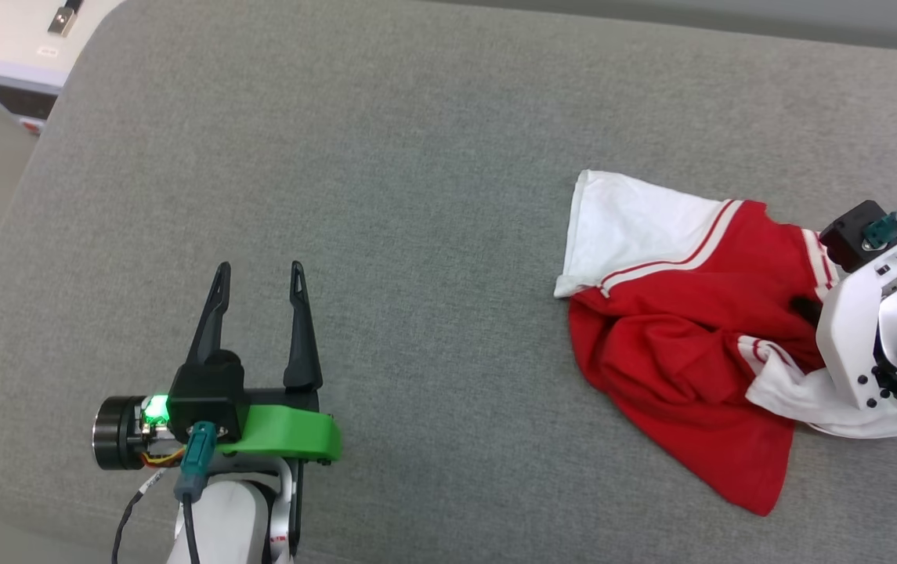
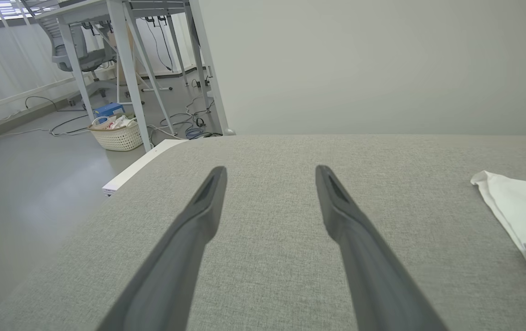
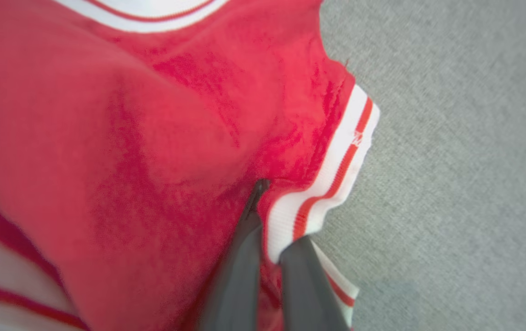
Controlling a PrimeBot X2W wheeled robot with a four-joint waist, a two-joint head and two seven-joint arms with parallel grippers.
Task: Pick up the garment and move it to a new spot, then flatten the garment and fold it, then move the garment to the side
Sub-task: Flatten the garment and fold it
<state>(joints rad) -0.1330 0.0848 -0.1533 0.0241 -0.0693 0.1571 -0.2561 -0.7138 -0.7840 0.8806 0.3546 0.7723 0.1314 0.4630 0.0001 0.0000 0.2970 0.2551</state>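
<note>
The garment lies crumpled on the right side of the grey padded surface, red with white sleeves and striped trim. My right gripper reaches into it from the right edge. In the right wrist view its fingers stand close together, shut on the red cloth beside the striped collar trim. My left gripper rests open at the lower left, far from the garment, with nothing between its fingers. A white sleeve corner shows at the right of the left wrist view.
A white box-shaped device stands past the surface's far left corner. The left wrist view shows the floor to the left with a white basket, table legs and cables. A pale wall rises behind the surface.
</note>
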